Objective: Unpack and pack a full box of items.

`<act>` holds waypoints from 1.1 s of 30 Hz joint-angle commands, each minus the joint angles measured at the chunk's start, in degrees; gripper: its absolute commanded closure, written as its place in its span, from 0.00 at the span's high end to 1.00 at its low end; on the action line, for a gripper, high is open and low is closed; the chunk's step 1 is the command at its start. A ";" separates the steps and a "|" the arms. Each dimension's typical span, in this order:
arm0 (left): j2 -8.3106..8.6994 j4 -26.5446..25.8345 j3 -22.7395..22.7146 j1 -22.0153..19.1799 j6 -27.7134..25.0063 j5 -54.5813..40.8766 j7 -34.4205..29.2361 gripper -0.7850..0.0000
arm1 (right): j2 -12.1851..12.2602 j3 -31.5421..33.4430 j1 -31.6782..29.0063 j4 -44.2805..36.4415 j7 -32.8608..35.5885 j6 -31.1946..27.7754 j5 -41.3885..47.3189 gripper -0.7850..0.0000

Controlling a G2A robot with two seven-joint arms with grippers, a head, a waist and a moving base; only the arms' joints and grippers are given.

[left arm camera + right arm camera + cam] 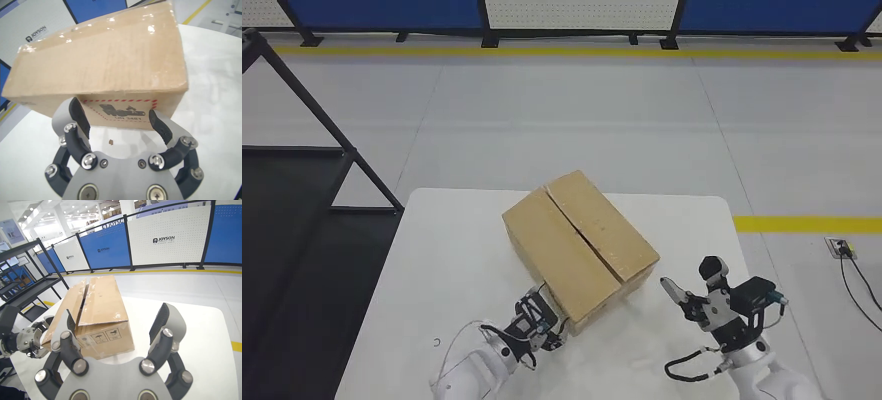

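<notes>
So you've got a white worktop with rounded corners on a pale grey floor with yellow lines marked on it. At the back runs a fence of blue and white perforated panels. A black metal rack stands right off the worktop's left side. There's a socket with a cable on the floor over on the right.

The box is plain brown cardboard, about mid-width on the worktop and nearer its far edge. It sits skewed, with its long axis running diagonally from far-left to near-right. The centre seam between the two top flaps follows that same line. One short end, printed with small handling symbols, points near-right at your right arm. In the right wrist view the flap on your left arm's side stands up a bit along the seam, with a dark gap showing. The other flap lies flat.

Your left gripper is low down by the box's near corner, facing a side with a red-dashed label. Its jaws are apart, and I can't tell if they touch the cardboard. There's a tiny brown speck on the worktop between them. Your right gripper hangs off the box's near-right end, apart from it, jaws spread wide.
</notes>
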 commanded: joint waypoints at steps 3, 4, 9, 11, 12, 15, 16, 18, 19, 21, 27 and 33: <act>0.50 -0.17 -4.89 -0.04 -2.90 -6.24 -0.28 1.00 | 0.13 0.44 0.80 0.13 2.09 -1.81 1.46 1.00; 0.67 -0.19 -7.43 0.37 -3.04 -10.32 -0.71 1.00 | 0.11 0.19 1.19 0.11 2.56 -1.63 1.53 1.00; 1.20 -0.58 -13.47 0.92 -4.43 -18.43 -3.11 1.00 | 0.05 -1.11 3.67 0.12 5.26 -1.49 1.77 1.00; 1.20 -0.58 -13.47 0.92 -4.43 -18.43 -3.11 1.00 | 0.05 -1.11 3.67 0.12 5.26 -1.49 1.77 1.00; 1.20 -0.58 -13.47 0.92 -4.43 -18.43 -3.11 1.00 | 0.05 -1.11 3.67 0.12 5.26 -1.49 1.77 1.00; 1.20 -0.58 -13.47 0.92 -4.43 -18.43 -3.11 1.00 | 0.05 -1.11 3.67 0.12 5.26 -1.49 1.77 1.00; 1.20 -0.58 -13.47 0.92 -4.43 -18.43 -3.11 1.00 | 0.05 -1.11 3.67 0.12 5.26 -1.49 1.77 1.00; 1.20 -0.58 -13.47 0.92 -4.43 -18.43 -3.11 1.00 | 0.05 -1.11 3.67 0.12 5.26 -1.49 1.77 1.00; 1.18 -0.51 -13.42 1.02 -3.94 -18.51 -3.30 1.00 | 0.05 -1.11 3.67 0.12 5.26 -1.49 1.77 1.00; 0.99 0.29 -13.48 -0.17 -0.69 -18.54 -3.62 1.00 | 0.05 -1.11 3.67 0.12 5.26 -1.49 1.77 1.00; -0.02 5.54 -14.11 -6.25 10.99 -22.91 -3.42 1.00 | -0.06 -0.94 3.27 0.36 5.08 -0.13 3.47 1.00; -0.75 14.38 -16.23 -15.27 19.10 -27.71 -3.12 1.00 | -0.06 -0.04 2.11 1.44 4.34 -0.32 5.04 1.00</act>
